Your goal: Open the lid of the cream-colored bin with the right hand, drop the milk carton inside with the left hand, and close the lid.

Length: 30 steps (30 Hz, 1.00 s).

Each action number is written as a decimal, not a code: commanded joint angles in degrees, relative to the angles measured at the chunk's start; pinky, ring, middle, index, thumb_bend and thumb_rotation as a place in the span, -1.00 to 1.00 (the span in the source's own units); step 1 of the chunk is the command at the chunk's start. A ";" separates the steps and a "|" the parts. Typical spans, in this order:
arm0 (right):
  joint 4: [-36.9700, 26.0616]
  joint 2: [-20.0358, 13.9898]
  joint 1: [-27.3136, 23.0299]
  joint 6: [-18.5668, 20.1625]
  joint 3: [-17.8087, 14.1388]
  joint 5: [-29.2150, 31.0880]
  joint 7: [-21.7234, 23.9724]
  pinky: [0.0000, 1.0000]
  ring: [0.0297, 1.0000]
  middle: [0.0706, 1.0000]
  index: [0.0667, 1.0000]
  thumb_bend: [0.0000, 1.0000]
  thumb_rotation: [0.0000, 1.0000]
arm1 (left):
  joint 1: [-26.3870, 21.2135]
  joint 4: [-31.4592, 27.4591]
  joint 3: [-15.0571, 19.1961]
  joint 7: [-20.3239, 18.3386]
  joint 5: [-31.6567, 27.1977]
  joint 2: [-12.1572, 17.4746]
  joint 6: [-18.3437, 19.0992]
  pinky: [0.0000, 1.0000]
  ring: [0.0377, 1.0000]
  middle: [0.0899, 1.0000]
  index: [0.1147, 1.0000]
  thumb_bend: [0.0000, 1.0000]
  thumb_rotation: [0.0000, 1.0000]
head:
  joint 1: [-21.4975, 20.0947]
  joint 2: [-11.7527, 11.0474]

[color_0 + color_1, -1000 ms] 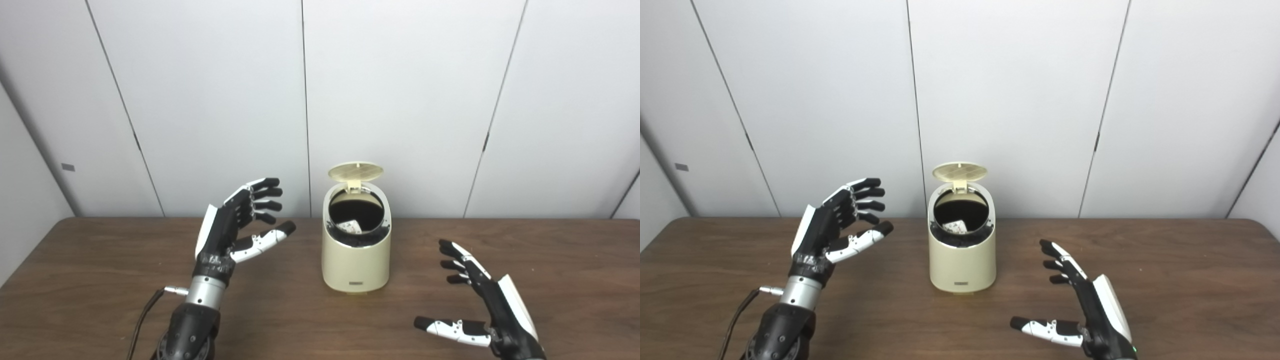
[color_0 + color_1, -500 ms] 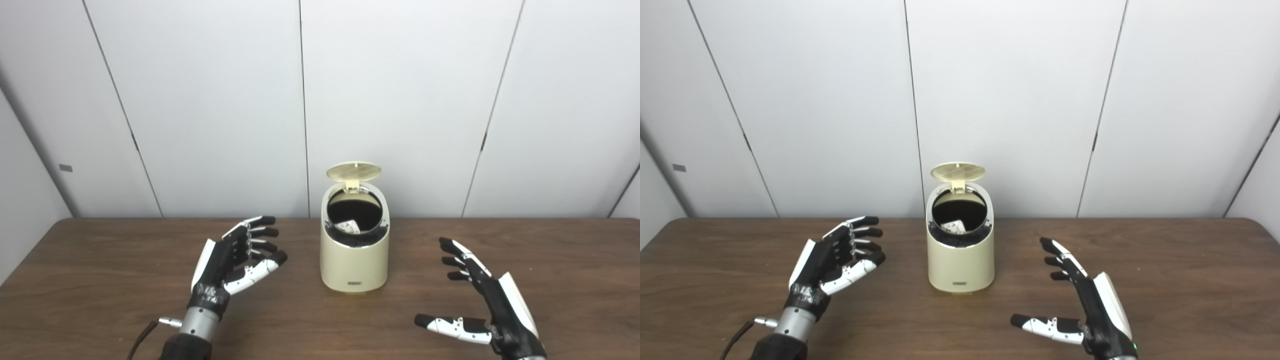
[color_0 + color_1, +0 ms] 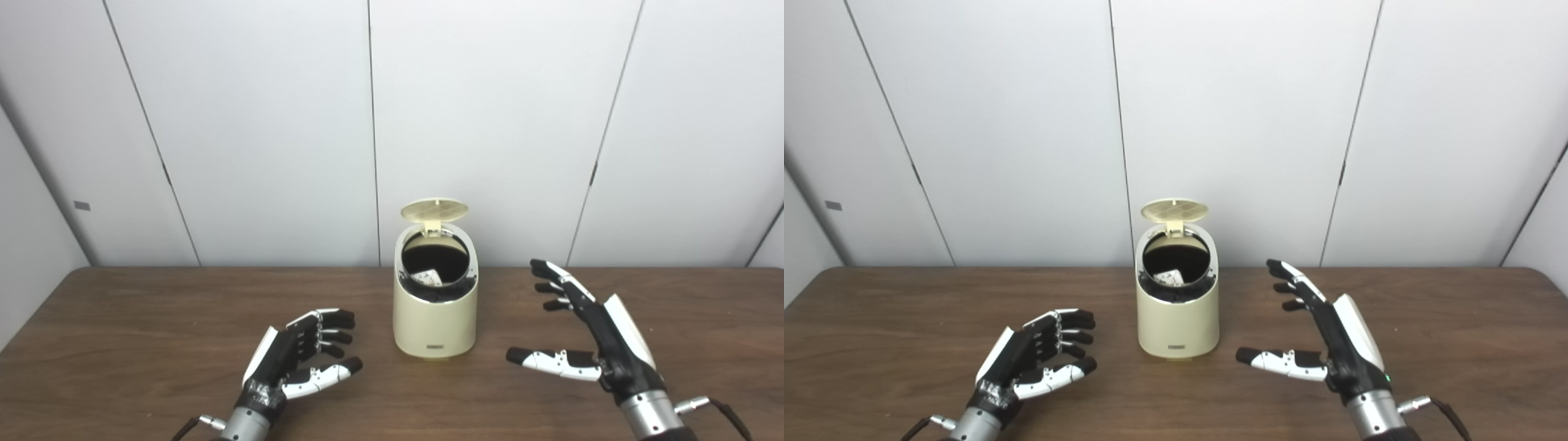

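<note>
Lid point(image 3: 435, 210) stands up, milk carton point(image 3: 428, 277) in the cream bin point(image 3: 435, 321). Right hand point(image 3: 588, 334) is spread and empty; it should press the lid down from above. Left hand point(image 3: 300, 355) is empty, loosely curled, apart.

The left hand point(image 3: 294, 358) sits low in the lower left of the frame, palm turned inward, fingers loosely curled and apart, holding nothing. The right hand point(image 3: 591, 331) is raised at the lower right, fingers spread, thumb stretched toward centre, empty.
</note>
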 commanded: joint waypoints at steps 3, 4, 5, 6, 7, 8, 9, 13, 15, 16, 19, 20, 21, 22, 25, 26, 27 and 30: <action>-0.49 -2.32 -6.01 0.35 0.18 -0.27 1.96 0.42 0.62 0.71 0.75 0.45 -0.16 | -0.66 -0.78 0.50 -0.37 0.03 0.51 -2.70 0.23 0.34 0.44 0.49 0.51 -0.65 | -0.92 -0.50; -0.25 -2.57 -6.86 0.72 0.13 0.00 2.42 0.43 0.62 0.71 0.75 0.45 -0.15 | -0.51 -0.62 0.53 -0.45 -0.03 0.48 -2.86 0.23 0.35 0.44 0.49 0.51 -0.65 | -1.38 -1.04; 0.10 -2.76 -7.69 0.94 0.08 0.33 2.77 0.45 0.63 0.72 0.76 0.47 -0.12 | -0.37 -0.41 0.55 -0.57 -0.20 0.43 -3.04 0.24 0.36 0.45 0.50 0.50 -0.66 | -1.47 -1.42; 0.46 -2.92 -8.60 1.16 0.01 0.87 3.21 0.47 0.64 0.72 0.76 0.48 -0.10 | -0.24 -0.21 0.57 -0.62 -0.25 0.37 -3.26 0.25 0.36 0.46 0.50 0.49 -0.68 | -1.47 -1.42; 0.83 -3.07 -9.57 1.34 -0.04 1.44 3.67 0.50 0.65 0.72 0.77 0.49 -0.10 | -0.12 -0.06 0.55 -0.57 -0.12 0.28 -3.42 0.24 0.36 0.46 0.50 0.49 -0.67 | -1.47 -1.67; 1.10 -3.19 -10.63 1.72 -0.04 1.85 4.21 0.52 0.67 0.72 0.77 0.49 -0.11 | -0.01 -0.06 0.52 -0.47 0.09 0.19 -3.44 0.23 0.35 0.45 0.50 0.50 -0.67 | -1.44 -1.79; 1.26 -3.34 -11.59 2.27 0.04 1.93 4.77 0.56 0.69 0.72 0.77 0.48 -0.12 | 0.06 0.00 0.48 -0.29 0.35 0.10 -3.51 0.20 0.32 0.43 0.49 0.49 -0.68 | -1.43 -1.88; 1.52 -4.55 -14.68 5.07 1.24 -0.82 6.39 0.72 0.75 0.70 0.77 0.52 0.03 | 0.17 0.54 0.44 -0.21 0.45 -0.20 -3.83 0.15 0.26 0.38 0.47 0.51 -0.70 | -1.44 -2.29; 2.14 -4.82 -16.37 6.18 1.91 -1.92 6.85 0.73 0.72 0.69 0.76 0.54 0.04 | 0.11 0.95 0.36 -0.32 0.58 -0.19 -4.23 0.15 0.25 0.38 0.47 0.51 -0.71 | -1.44 -2.29; 2.41 -4.76 -17.06 6.59 2.16 -2.26 6.96 0.74 0.71 0.68 0.76 0.54 0.06 | 0.05 1.19 0.30 -0.33 0.78 -0.13 -4.50 0.15 0.25 0.38 0.48 0.51 -0.71 | -1.53 -2.51; 3.03 -4.13 -18.46 7.17 2.67 -2.45 6.90 0.71 0.65 0.65 0.73 0.55 0.06 | -0.04 2.05 0.28 -0.23 1.16 -0.07 -5.23 0.14 0.24 0.37 0.48 0.49 -0.70 | -1.53 -2.75; 2.94 -3.81 -18.77 7.55 2.83 -2.43 6.94 0.61 0.63 0.65 0.71 0.55 0.04 | 0.00 2.21 0.28 -0.24 1.23 -0.10 -5.30 0.14 0.24 0.37 0.48 0.48 -0.71 | -1.54 -2.81; 2.86 -3.61 -18.93 7.82 2.95 -2.42 6.96 0.55 0.63 0.66 0.71 0.54 0.02 | 0.03 2.31 0.29 -0.27 1.27 -0.12 -5.36 0.14 0.25 0.37 0.49 0.47 -0.71 | -1.58 -2.86; 2.70 -3.21 -19.21 8.60 2.91 -1.72 7.37 0.50 0.65 0.69 0.72 0.53 -0.06 | 0.05 2.50 0.33 -0.40 1.07 -0.18 -5.43 0.14 0.25 0.38 0.49 0.47 -0.71 | -1.65 -2.93; 2.54 -2.55 -19.82 10.60 3.11 -0.56 8.62 0.47 0.68 0.71 0.72 0.51 -0.12 | 0.06 2.71 0.50 -0.45 0.65 -0.41 -5.39 0.15 0.25 0.39 0.50 0.46 -0.72 | -1.70 -3.06; 2.65 -2.37 -20.06 11.12 3.47 -0.88 8.81 0.48 0.69 0.73 0.73 0.49 -0.15 | 0.09 2.57 0.53 -0.35 0.68 -0.51 -5.03 0.14 0.24 0.38 0.50 0.47 -0.73 | -1.63 -3.13; 2.72 -2.28 -20.23 11.49 3.76 -1.10 8.88 0.48 0.70 0.74 0.73 0.48 -0.16 | 0.11 2.47 0.55 -0.29 0.71 -0.57 -4.76 0.14 0.24 0.38 0.51 0.47 -0.73 | -1.63 -3.13; 5.00 -1.86 -21.73 10.82 5.03 -2.40 7.80 0.43 0.67 0.73 0.73 0.46 -0.18 | 0.12 2.29 0.41 -0.33 1.07 -0.54 -4.33 0.14 0.24 0.38 0.52 0.48 -0.68 | -1.63 -3.13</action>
